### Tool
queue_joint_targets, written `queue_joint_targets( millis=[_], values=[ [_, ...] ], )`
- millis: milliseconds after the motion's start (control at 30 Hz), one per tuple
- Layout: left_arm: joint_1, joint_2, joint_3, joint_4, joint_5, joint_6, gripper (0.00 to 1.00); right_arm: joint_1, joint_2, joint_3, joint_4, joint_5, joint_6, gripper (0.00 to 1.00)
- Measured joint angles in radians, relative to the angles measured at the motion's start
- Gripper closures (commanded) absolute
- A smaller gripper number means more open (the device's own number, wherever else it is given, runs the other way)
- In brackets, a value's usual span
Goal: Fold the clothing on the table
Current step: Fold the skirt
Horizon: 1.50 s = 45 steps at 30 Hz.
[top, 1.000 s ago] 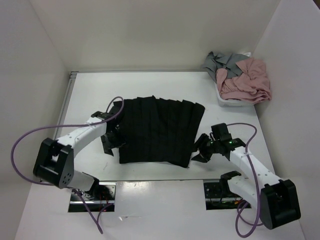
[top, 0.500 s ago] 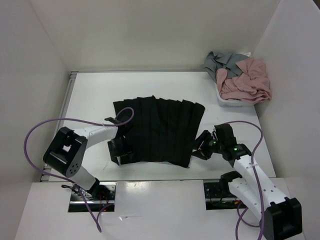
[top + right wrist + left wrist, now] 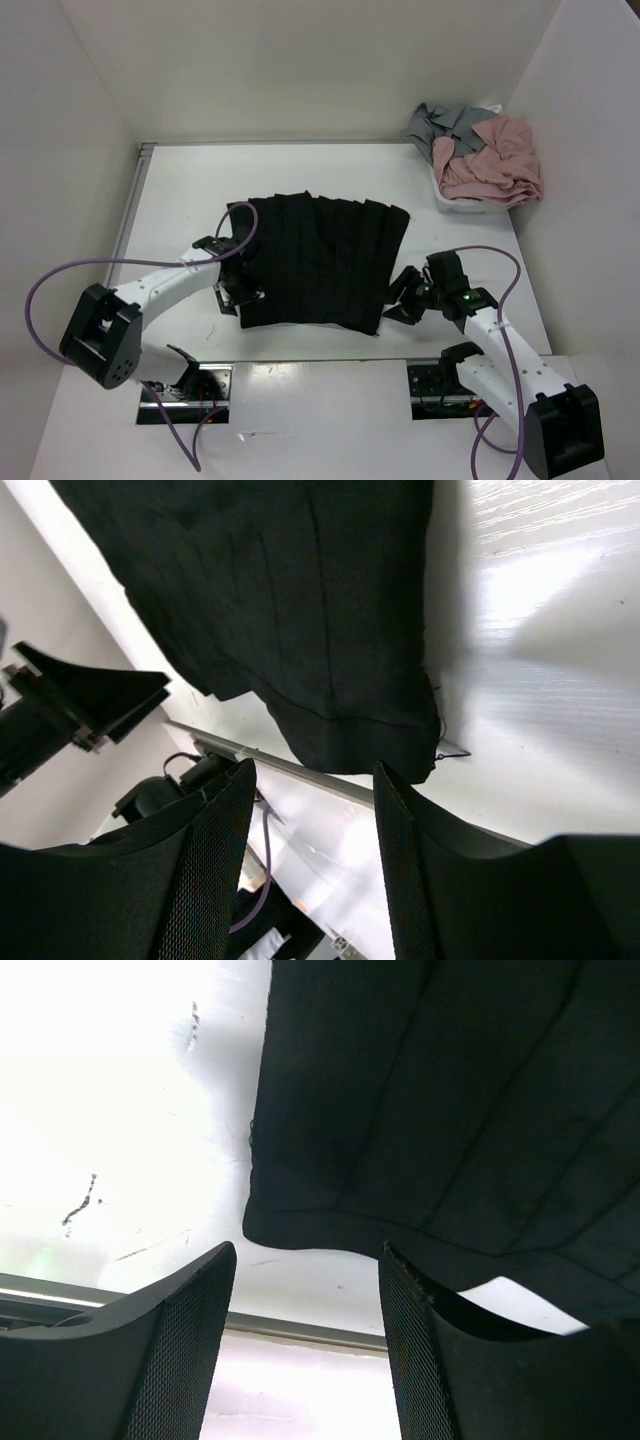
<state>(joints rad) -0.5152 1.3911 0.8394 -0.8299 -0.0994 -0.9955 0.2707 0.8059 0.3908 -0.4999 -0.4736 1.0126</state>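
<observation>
My open left claw [image 3: 308,1250] hides part of the left edge of the one black skirt [image 3: 320,260] from above; my right claw [image 3: 314,765] is open too.

clothing [image 3: 315,265]: solid black (pleat lines) | table [image 3: 180,200]: white | pink garment [image 3: 495,160] | grey garment [image 3: 445,122]

Right claw [image 3: 312,780]: fingers apart, nothing between them. Black pleated clothing [image 3: 300,600] lies flat on the white worktop [image 3: 530,680], its hem corner just beyond the fingertips. Loose thread [image 3: 447,750] at the corner. Metal rim [image 3: 290,768] crosses below the hem.
</observation>
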Motion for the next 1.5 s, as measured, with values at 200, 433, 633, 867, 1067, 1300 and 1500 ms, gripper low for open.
queue_joint_targets(
  millis=[200, 433, 633, 867, 1067, 1300, 1500],
  values=[
    [-0.001, 0.001, -0.022, 0.032, -0.032, -0.027, 0.34, 0.000, 0.021, 0.000, 0.002, 0.000, -0.011, 0.44],
    [-0.040, 0.077, -0.060, 0.071, -0.085, -0.057, 0.39, 0.000, -0.010, 0.000, 0.003, 0.016, -0.016, 0.44],
    [-0.051, 0.075, -0.062, 0.108, -0.102, -0.068, 0.64, 0.000, -0.048, 0.000, 0.003, 0.027, -0.015, 0.44],
    [-0.051, 0.071, -0.068, 0.138, -0.110, -0.088, 0.88, 0.014, 0.001, -0.038, 0.030, 0.035, -0.015, 0.42],
    [-0.051, 0.071, -0.068, 0.148, -0.111, -0.085, 1.00, 0.015, 0.134, -0.045, 0.051, 0.076, -0.020, 0.42],
    [-0.053, 0.074, -0.066, 0.150, -0.107, -0.083, 1.00, 0.042, 0.379, 0.025, 0.128, 0.091, -0.032, 0.44],
    [-0.053, 0.076, -0.065, 0.150, -0.104, -0.082, 1.00, 0.084, 0.474, 0.074, 0.196, 0.088, -0.042, 0.46]
  ],
)
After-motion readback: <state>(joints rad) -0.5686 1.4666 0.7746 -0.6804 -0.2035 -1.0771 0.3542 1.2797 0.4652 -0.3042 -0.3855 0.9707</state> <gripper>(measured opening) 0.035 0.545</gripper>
